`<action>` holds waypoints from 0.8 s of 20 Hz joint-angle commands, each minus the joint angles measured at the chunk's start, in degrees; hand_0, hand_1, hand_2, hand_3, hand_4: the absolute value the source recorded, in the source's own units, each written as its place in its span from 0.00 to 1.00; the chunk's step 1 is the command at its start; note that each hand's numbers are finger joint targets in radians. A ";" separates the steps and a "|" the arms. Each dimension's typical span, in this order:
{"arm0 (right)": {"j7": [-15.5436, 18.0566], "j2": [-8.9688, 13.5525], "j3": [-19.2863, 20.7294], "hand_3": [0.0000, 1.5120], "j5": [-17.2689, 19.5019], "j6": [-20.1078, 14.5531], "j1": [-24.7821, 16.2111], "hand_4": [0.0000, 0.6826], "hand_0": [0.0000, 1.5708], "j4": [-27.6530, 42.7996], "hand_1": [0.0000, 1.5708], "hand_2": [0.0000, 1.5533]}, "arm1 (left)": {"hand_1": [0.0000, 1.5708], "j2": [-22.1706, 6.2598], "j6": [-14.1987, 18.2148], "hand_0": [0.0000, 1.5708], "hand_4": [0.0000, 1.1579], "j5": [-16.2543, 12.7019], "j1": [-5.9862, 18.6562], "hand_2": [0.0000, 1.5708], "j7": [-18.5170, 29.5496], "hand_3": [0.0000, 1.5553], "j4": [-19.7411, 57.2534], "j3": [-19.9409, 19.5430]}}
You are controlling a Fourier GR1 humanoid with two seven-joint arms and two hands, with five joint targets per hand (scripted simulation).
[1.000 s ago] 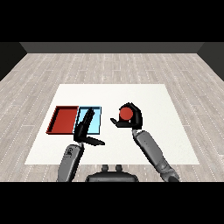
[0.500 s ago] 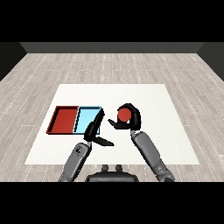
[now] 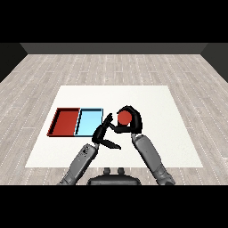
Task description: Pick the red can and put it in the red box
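Note:
My right hand [image 3: 132,121] is curled round the red can [image 3: 123,117] and holds it above the table, just right of the trays. The red tray [image 3: 65,122] lies at the left with the light blue tray [image 3: 88,121] beside it on its right. Close to the can on its left is my left hand [image 3: 103,133], its fingers straight and its thumb spread, their tips near the can. That hand covers the blue tray's lower right corner.
The white table [image 3: 151,100] spreads out behind and to the right of the trays. Both grey forearms come in from the lower edge.
My right hand has carried the red can leftward, toward the trays. My left hand has swung right from over the blue tray to meet the can.

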State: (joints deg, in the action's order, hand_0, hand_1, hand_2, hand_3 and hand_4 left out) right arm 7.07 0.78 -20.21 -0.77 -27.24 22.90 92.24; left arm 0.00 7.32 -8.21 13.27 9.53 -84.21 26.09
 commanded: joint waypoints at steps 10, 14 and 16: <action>-0.18 -0.77 -6.17 0.94 -0.77 -3.79 1.18 0.94 1.00 0.74 1.00 0.95 | 0.00 0.00 3.57 0.00 0.00 -8.35 9.09 0.00 -2.16 0.00 6.57 2.40; 1.87 -0.77 -1.07 0.93 -2.41 -0.04 3.81 0.91 1.00 -1.50 1.00 0.95 | 0.00 0.00 5.71 0.00 0.00 -8.85 8.37 0.00 0.40 0.00 6.87 5.91; 1.19 -0.76 -8.93 0.93 -4.02 -7.37 6.75 0.92 1.00 -3.87 1.00 0.95 | 0.00 -0.01 2.45 0.00 0.00 -9.98 9.66 0.00 4.31 0.00 11.69 3.49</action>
State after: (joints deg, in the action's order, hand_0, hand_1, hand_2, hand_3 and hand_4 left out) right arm 9.20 0.47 -25.19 -3.09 -30.48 26.22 89.46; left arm -0.52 10.72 -15.42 20.61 9.82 -78.39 28.49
